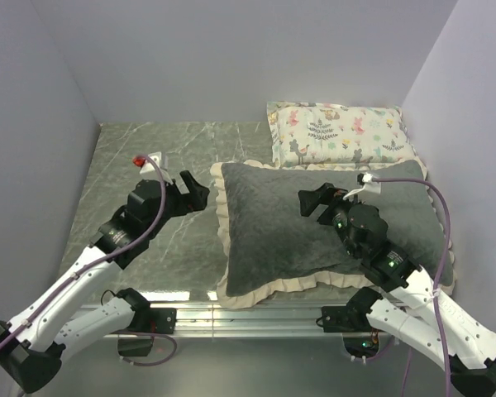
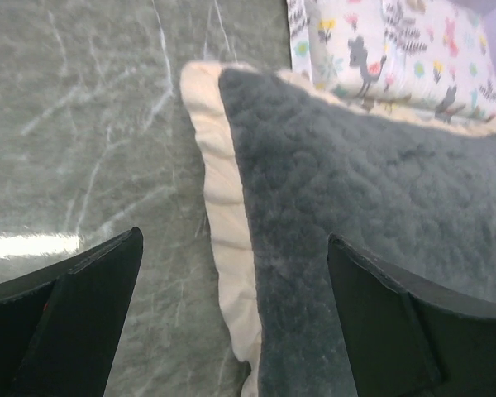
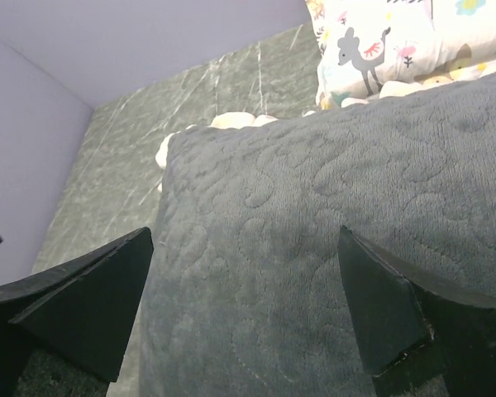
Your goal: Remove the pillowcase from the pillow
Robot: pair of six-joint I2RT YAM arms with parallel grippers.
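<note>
The dark grey plush pillowcase (image 1: pixel 281 223) with its cream frill (image 1: pixel 223 240) lies stuffed and flat on the table's right half. It covers the right part of the left wrist view (image 2: pixel 355 207) and fills the right wrist view (image 3: pixel 314 231). The white pillow is hidden inside it. My left gripper (image 1: pixel 194 190) is open and empty just left of the case's far left corner, its jaws well above the table. My right gripper (image 1: pixel 312 203) is open and empty over the case's top face.
A pastel animal-print pillow (image 1: pixel 343 132) lies behind the case against the back right wall. A small white piece with a red tip (image 1: pixel 145 160) sits on top of my left gripper. Grey walls close three sides.
</note>
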